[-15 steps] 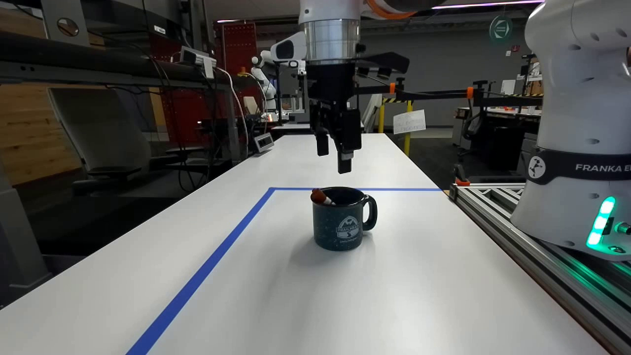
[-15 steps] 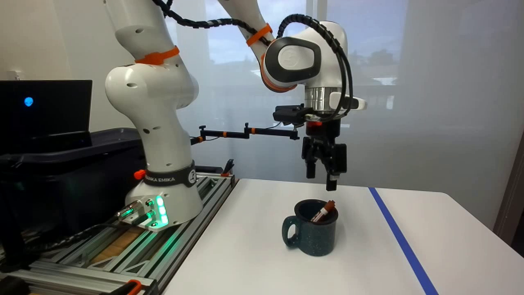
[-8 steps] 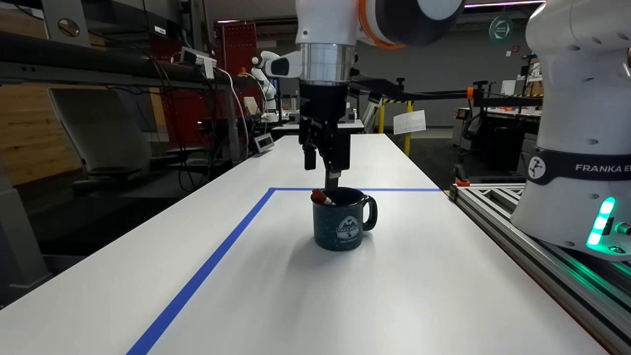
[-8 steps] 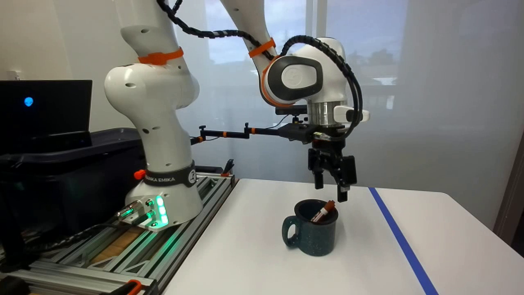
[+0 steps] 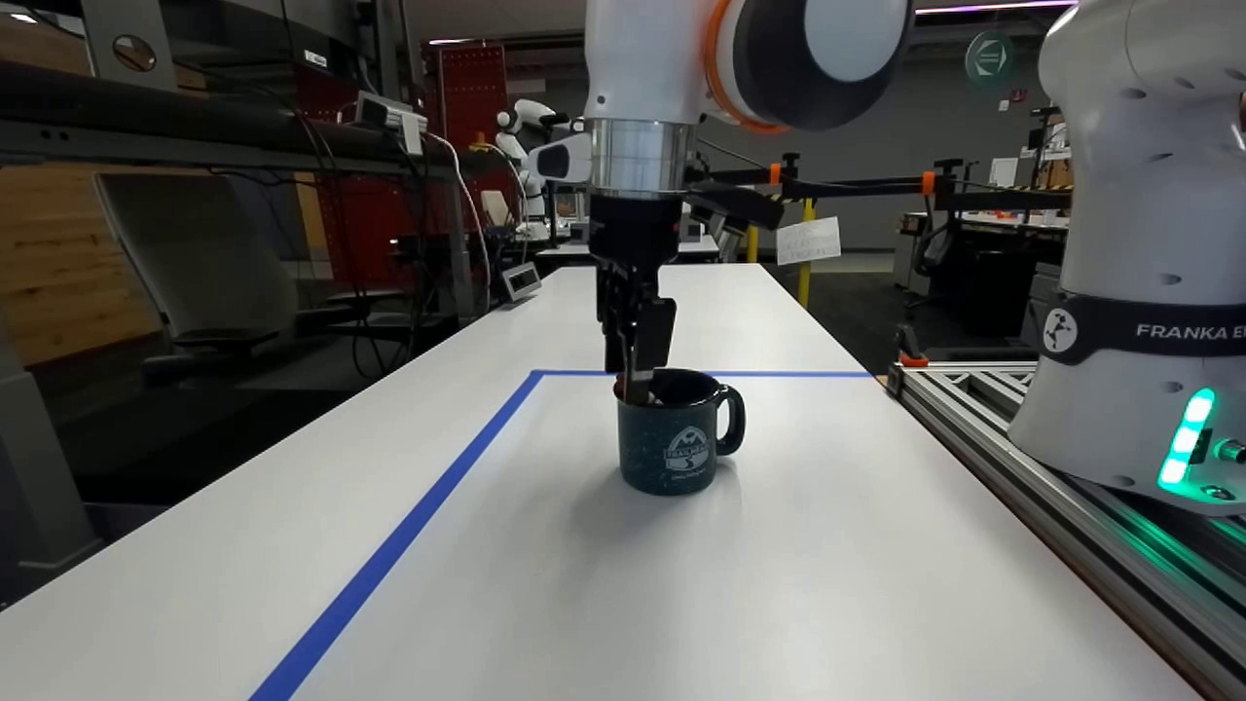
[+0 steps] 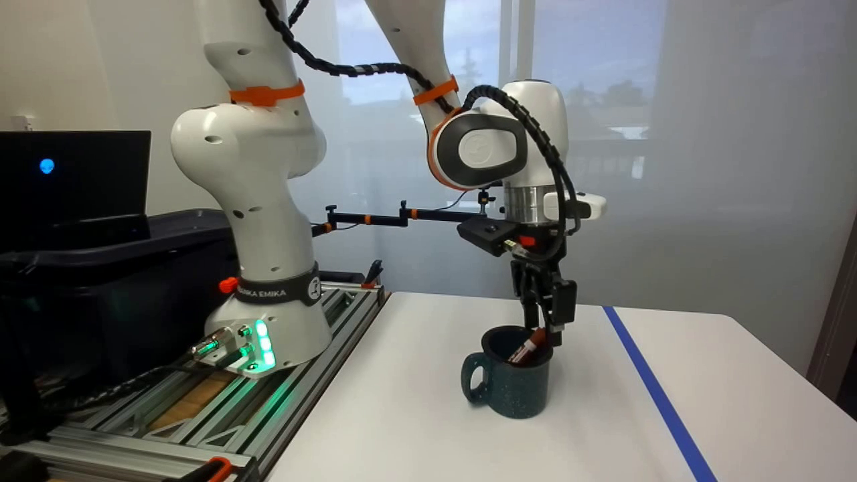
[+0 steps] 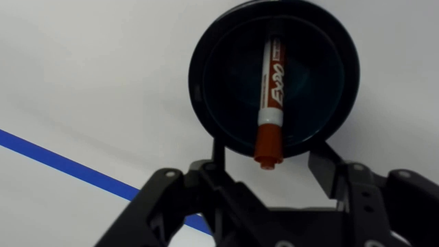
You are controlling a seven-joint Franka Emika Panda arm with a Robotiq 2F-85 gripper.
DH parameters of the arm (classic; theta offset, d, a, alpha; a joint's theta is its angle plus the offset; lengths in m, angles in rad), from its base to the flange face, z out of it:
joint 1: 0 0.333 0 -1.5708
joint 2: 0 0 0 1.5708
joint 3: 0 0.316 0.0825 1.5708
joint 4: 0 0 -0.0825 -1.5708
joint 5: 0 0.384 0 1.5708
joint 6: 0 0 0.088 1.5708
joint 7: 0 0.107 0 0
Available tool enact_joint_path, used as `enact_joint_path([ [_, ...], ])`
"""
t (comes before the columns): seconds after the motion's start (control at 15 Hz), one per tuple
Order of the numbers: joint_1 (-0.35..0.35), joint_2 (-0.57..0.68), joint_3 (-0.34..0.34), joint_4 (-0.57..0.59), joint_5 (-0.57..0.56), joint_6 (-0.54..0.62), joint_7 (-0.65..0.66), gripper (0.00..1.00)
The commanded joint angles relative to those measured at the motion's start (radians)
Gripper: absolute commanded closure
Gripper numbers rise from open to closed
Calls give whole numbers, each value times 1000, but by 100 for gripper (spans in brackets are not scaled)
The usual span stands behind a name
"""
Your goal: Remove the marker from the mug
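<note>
The dark teal mug [image 5: 667, 448] stands upright on the white table; its handle [image 6: 473, 379] shows in both exterior views. The marker [image 7: 272, 82] leans inside the mug, its reddish cap [image 7: 268, 142] sticking out over the rim; it also shows in an exterior view [image 6: 527, 348]. My gripper [image 7: 269, 151] points down at the rim on the cap's side, as an exterior view also shows [image 6: 543, 333]. Its jaws are open, one finger [image 7: 324, 168] on each side of the cap, with gaps to both. In an exterior view, a finger [image 5: 638, 375] hides most of the cap.
Blue tape [image 5: 419, 521] runs along the white table [image 5: 487, 604] beside and behind the mug. The robot's base [image 6: 271, 335] stands on a metal frame at the table's edge. A laptop [image 6: 73, 177] sits on a dark bin beside it.
My gripper has come down from above the mug to its rim and shifted toward the cap's side; the wrist appears turned. The mug and marker have not moved.
</note>
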Motion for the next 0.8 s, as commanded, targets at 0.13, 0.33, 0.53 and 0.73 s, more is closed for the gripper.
enact_joint_path([
  [0.13,1,7,1,2,77,45,0,81],
  [0.33,3,1,4,2,94,46,1,100],
  [0.53,7,-10,8,3,101,35,3,95],
  [0.73,17,-68,21,6,109,-32,10,95],
])
